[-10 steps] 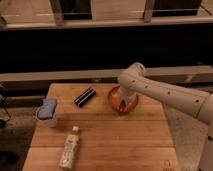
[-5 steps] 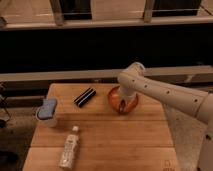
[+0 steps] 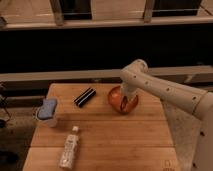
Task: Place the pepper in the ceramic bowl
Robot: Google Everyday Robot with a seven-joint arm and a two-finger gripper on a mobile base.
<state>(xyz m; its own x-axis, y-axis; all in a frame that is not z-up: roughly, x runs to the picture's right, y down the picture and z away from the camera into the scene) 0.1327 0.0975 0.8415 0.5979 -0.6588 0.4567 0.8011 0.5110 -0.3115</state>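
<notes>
The orange-red ceramic bowl (image 3: 119, 100) sits right of centre on the wooden table (image 3: 100, 135). My gripper (image 3: 127, 100) reaches down from the white arm (image 3: 160, 90) into the bowl on its right side. The pepper is not visible; it may be hidden by the gripper or inside the bowl.
A black ribbed bar (image 3: 84, 97) lies left of the bowl. A white cup with a blue top (image 3: 47, 112) stands at the table's left edge. A clear plastic bottle (image 3: 70, 147) lies near the front. A dark counter and rails run behind the table.
</notes>
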